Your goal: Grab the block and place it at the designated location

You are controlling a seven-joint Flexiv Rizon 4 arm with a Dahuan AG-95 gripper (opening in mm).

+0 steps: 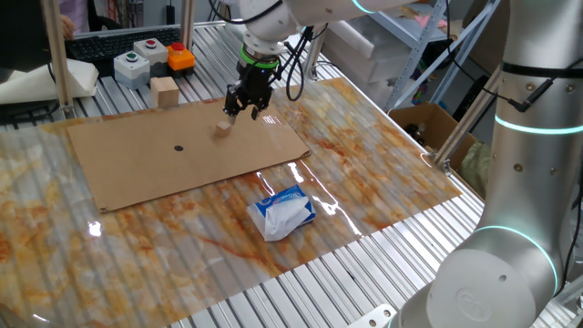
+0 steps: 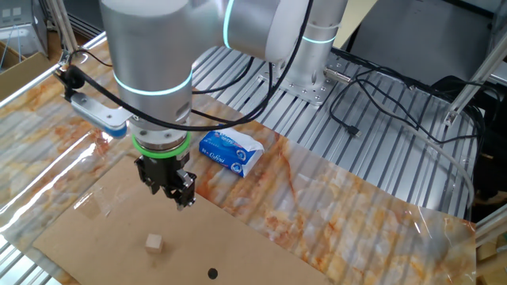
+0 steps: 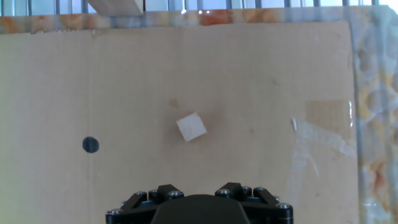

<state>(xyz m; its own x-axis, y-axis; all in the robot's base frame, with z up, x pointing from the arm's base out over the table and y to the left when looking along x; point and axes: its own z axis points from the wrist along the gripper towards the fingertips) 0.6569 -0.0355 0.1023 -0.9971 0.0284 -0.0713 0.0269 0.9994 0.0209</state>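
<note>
Hovering above the cardboard (image 1: 137,164), I am looking at the block (image 3: 191,127) lying free, the dot (image 3: 91,145) at its nine o'clock. My gripper (image 2: 176,193) is half open and empty. The block is sitting skewed, risking a corner pinch.

Large tan wooden block (image 3: 115,6) cut off by hand view's top edge, black gripper's (image 3: 199,208) fingertips not shown there

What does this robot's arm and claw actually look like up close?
The arm is thick, rounded silver-grey tubes with glowing cyan rings at the joints. A green ring sits above the small black gripper. Black cables loop alongside it, and the hand view shows silver screws in the gripper's black body.
</note>
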